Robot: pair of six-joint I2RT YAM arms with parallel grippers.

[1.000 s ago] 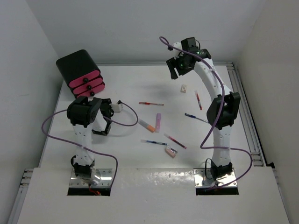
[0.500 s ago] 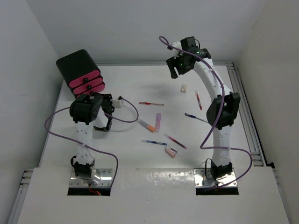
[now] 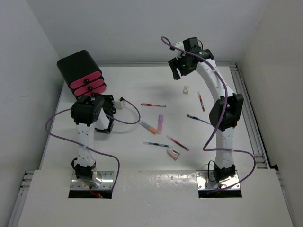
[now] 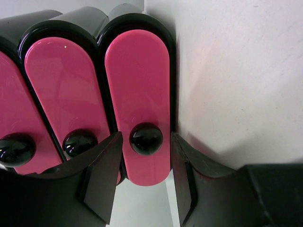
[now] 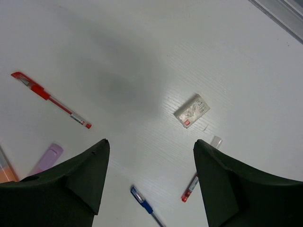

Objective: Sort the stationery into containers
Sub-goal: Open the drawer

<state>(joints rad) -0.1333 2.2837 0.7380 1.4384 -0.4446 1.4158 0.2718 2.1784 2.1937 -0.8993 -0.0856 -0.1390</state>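
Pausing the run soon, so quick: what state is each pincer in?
Left pincer: open, straddling a drawer knob, not gripping.
Right pincer: open, empty.

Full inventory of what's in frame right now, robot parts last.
cabinet: 1, glossy black, far left of table
drawers: 3, pink, stacked in cabinet
red pens: 3, scattered mid-table to right
blue pens: 2, near centre and right
lilac marker: 1, centre
orange-and-white marker: 1, beside lilac marker
white eraser: 1, far centre
pinkish eraser: 1, near centre
table: 1, white
cables: 2, purple, along arms
left gripper: black, open, astride one drawer knob, not touching
right gripper: black, open, above table
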